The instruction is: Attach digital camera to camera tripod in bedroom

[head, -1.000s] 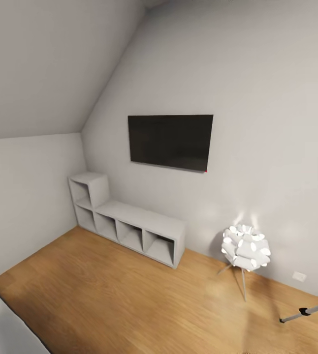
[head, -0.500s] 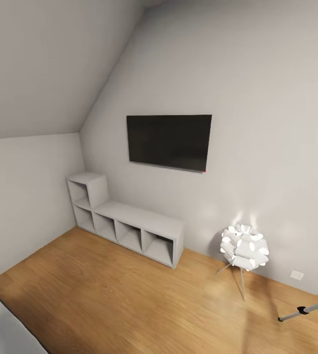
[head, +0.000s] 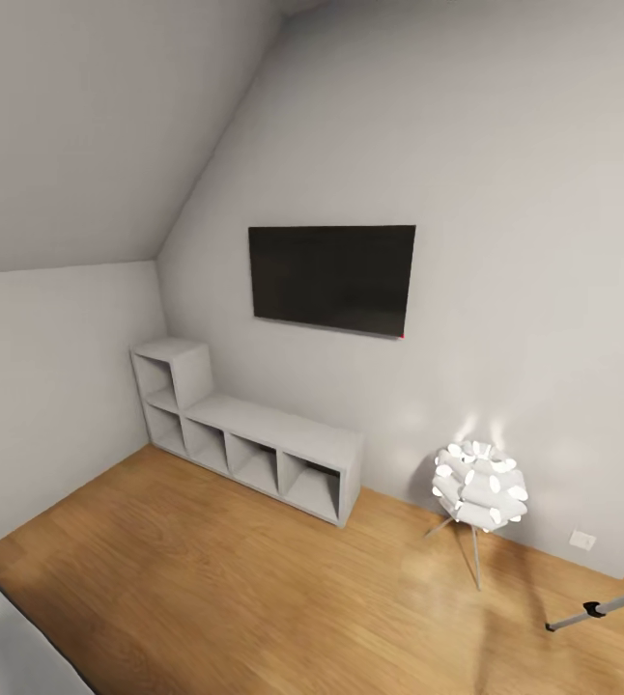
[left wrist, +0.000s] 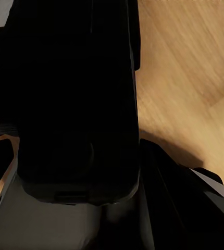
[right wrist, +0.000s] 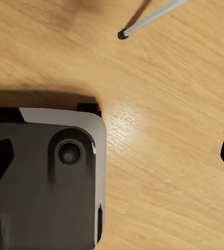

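The head view looks into a corner of the bedroom (head: 505, 145) with pale grey walls under a sloped ceiling and a light wood floor (head: 215, 589). A dark flat screen (head: 332, 278) hangs on the far wall near the centre. Below it, toward 8 o'clock, white cube shelves (head: 254, 439) stand against the wall, two cubes high at the far end and one cube high along the rest. At 4 o'clock a lit white lamp (head: 479, 486) stands on thin legs near the wall, with a wall socket (head: 583, 541) just past it. Of the camera tripod (head: 604, 608), one silver leg with black joints shows at the 4 o'clock edge, slanting down to the floor, well apart from the shelves and near the lamp. A pale grey corner of the bed (head: 3, 647) sits at 7 o'clock.

In the right wrist view the same tripod leg comes down to its black foot on the floor at 12 o'clock. The right end effector (right wrist: 112, 159) is spread wide, its dark tips at the 3 and 9 o'clock edges with the grey and black part below showing between them. Below lies a grey and black part of the robot base (right wrist: 44, 182) with a round knob.

In the left wrist view a large black boxy mass (left wrist: 75, 99) sits close to the lens over wood floor. I cannot tell whether it is the digital camera, nor how the left end effector stands.
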